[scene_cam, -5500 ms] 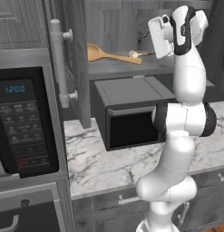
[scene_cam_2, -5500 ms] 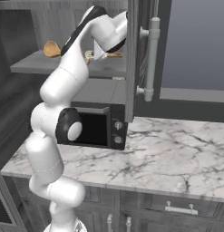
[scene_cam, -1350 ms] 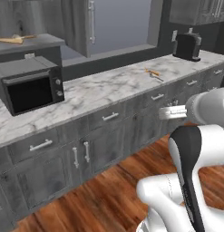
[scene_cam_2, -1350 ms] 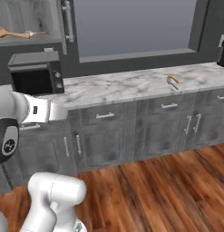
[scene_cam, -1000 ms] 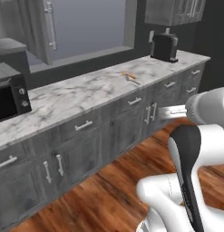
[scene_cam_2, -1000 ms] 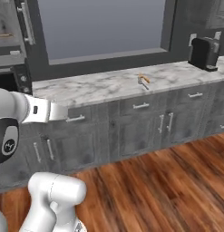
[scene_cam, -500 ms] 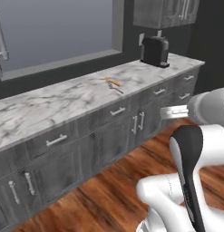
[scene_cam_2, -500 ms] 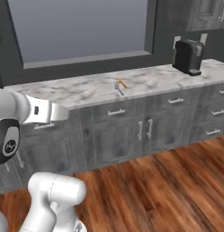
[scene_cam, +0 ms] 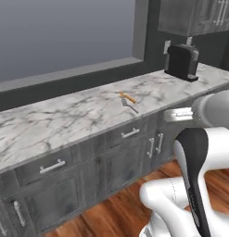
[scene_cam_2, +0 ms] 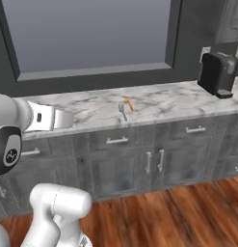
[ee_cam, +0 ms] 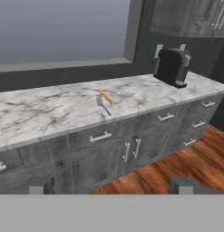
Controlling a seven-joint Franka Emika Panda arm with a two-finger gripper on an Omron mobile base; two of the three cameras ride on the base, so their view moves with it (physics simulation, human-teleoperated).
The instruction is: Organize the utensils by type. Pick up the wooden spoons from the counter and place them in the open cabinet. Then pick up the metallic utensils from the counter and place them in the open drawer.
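Metal-utensil step in hand, judged. One counter point(scene_cam: 65, 120), no wooden spoons on it; one coffee machine point(scene_cam: 181, 61) at its right end; two metallic utensils mid-counter near the front edge: fork point(scene_cam: 130, 106), orange-handled utensil point(scene_cam: 127, 97) touching it. Gripper point(ee_cam: 111, 186) wide, empty, well apart. Next: close in, descend over fork.

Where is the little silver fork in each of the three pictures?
Left base view: slim silver-grey fork lies right of centre on the white marble counter.
Right base view: fork lies at the middle.
Hand view: fork lies left of centre.
Shared landmark: thin orange-handled utensil, lying right beside the fork.
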